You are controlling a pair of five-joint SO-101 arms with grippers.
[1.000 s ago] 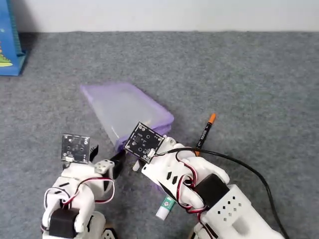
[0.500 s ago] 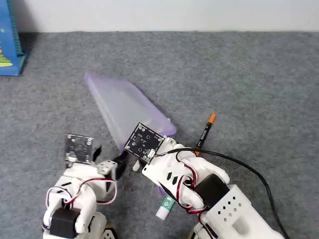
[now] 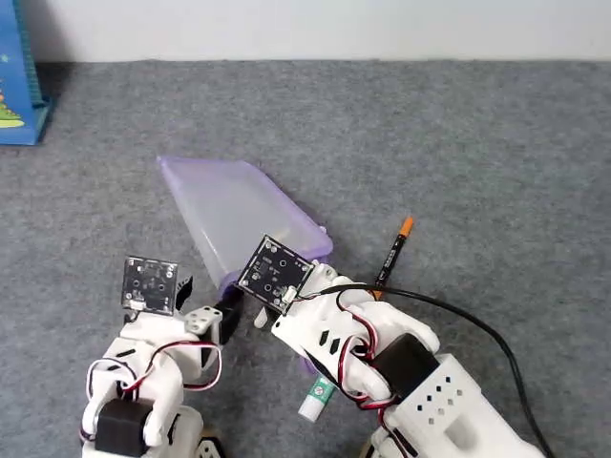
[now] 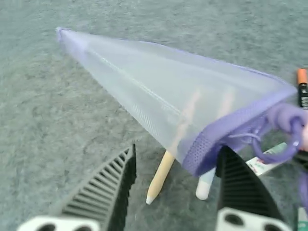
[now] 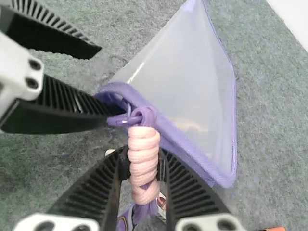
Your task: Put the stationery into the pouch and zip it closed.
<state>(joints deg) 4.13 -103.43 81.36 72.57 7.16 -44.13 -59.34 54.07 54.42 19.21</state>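
Pouch (image 3: 243,215) far corner nearer than before

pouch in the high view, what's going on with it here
The right gripper is clamped on the pink zip pull of the purple pouch. The left gripper is open, its fingers either side of the same corner. A pencil and a white pen show tips just past that corner. An orange-capped pen lies on the grey mat, not yet packed.

Purple see-thru pouch (image 3: 243,215) tilted, 1 end raised; pencil (image 4: 161,175) + white pen (image 4: 204,185) poke out below; orange-tip pen (image 3: 393,253) nearby.
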